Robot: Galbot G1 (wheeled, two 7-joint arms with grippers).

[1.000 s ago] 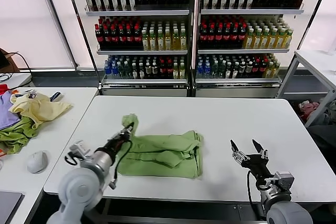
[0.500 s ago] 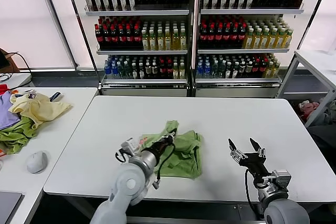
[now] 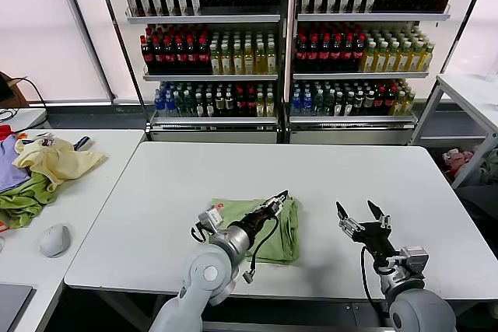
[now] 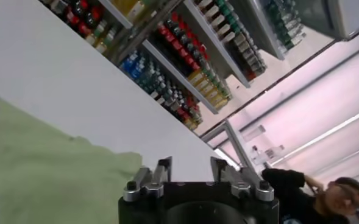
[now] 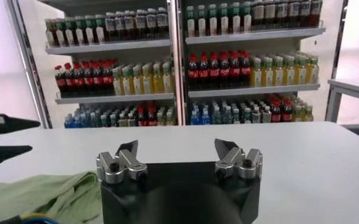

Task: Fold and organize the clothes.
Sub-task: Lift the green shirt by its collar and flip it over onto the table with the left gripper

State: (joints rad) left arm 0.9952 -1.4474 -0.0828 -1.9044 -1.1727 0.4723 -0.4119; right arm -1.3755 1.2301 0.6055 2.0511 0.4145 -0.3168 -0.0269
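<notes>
The light green shirt [image 3: 286, 232] lies folded into a compact bundle near the front of the white table [image 3: 358, 169]. My left gripper [image 3: 277, 198] hovers over the bundle's far right edge, open, with nothing between its fingers. In the left wrist view the left gripper [image 4: 191, 168] stands open over bare table, the shirt [image 4: 39, 176] spread beside and below it. My right gripper [image 3: 354, 211] waits open a short way to the right of the shirt, off the cloth. In the right wrist view the right gripper [image 5: 176, 149] holds nothing, and the shirt [image 5: 45, 195] lies to one side.
A side table on the left carries a pile of other garments [image 3: 43, 169] and a grey mouse [image 3: 54, 240]. Shelves of bottles [image 3: 280, 36] stand behind the table. Another white table [image 3: 471, 91] is at the far right.
My left gripper carried the shirt's left part rightwards over the rest, folding it into a narrower bundle, then opened and let go. The right gripper has barely moved.
</notes>
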